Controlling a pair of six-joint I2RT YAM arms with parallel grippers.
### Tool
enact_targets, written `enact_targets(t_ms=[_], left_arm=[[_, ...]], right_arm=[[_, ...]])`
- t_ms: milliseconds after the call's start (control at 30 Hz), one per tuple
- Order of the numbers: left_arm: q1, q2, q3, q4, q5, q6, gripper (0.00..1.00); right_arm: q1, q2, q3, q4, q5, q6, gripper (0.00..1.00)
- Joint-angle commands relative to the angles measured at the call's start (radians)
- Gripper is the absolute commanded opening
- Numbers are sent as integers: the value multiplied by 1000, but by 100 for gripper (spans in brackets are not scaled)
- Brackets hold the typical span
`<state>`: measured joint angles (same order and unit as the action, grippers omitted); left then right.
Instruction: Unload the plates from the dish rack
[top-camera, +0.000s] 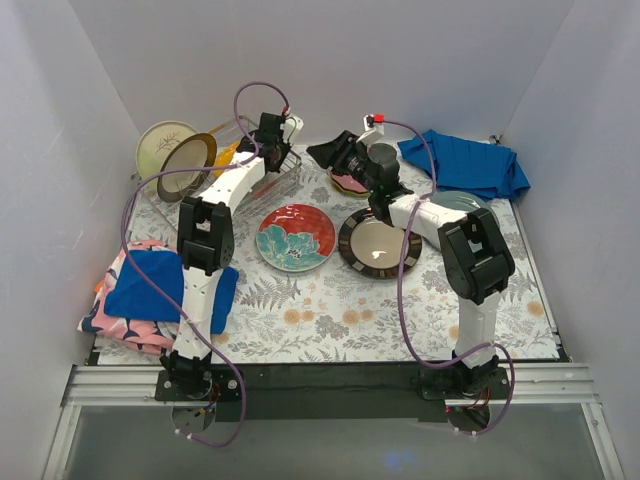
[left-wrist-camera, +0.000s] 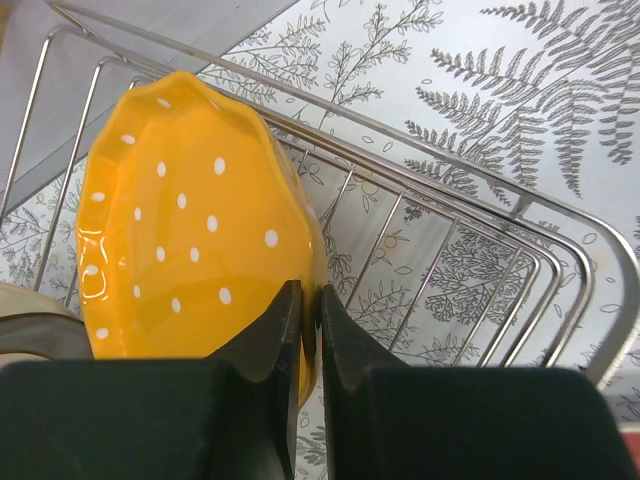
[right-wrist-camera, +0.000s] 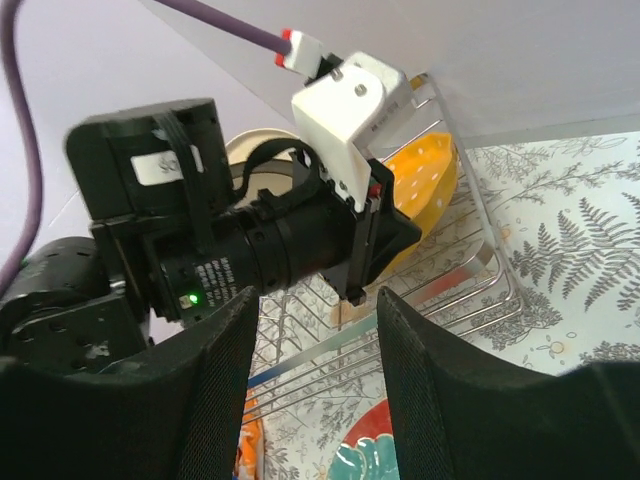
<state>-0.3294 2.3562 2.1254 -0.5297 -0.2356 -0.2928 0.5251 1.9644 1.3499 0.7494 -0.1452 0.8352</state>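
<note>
My left gripper (top-camera: 268, 140) reaches into the silver wire dish rack (top-camera: 285, 172) and is shut on the rim of the orange dotted plate (left-wrist-camera: 190, 220), which stands on edge in the rack (left-wrist-camera: 450, 250); the fingers (left-wrist-camera: 285, 330) pinch its edge. A cream sprig plate (top-camera: 160, 140) and a brown-rimmed plate (top-camera: 190, 160) lean at the rack's left end. The teal-red floral plate (top-camera: 296, 237) and the dark-rimmed glossy plate (top-camera: 379, 243) lie flat on the table. My right gripper (top-camera: 332, 154) is open and empty just right of the rack, above a pink plate (top-camera: 350, 185).
A blue cloth (top-camera: 465, 163) lies at the back right, partly over a grey-teal plate (top-camera: 462, 201). Another blue cloth (top-camera: 150, 285) sits on a pink patterned cloth at the front left. White walls close in on three sides. The right wrist view shows the left wrist (right-wrist-camera: 250, 250) close ahead.
</note>
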Motion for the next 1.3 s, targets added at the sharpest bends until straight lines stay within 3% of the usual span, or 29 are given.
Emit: enact_targets(t_ms=[0,500,867,1267], left_arm=[[0,-198,82,60,-24,24,0],[1,-241,105,42,36,-14,0],[-5,-310,39,57,85,-40,0],[-102,-489,-229,218,105,89,0]], right_arm=[[21,16,52,7,-5,10,56],[27,54,66,-8,18,73,54],[24,30,45,-10,22,56,54],[-74,-70,-78,-48,-36,134,54]])
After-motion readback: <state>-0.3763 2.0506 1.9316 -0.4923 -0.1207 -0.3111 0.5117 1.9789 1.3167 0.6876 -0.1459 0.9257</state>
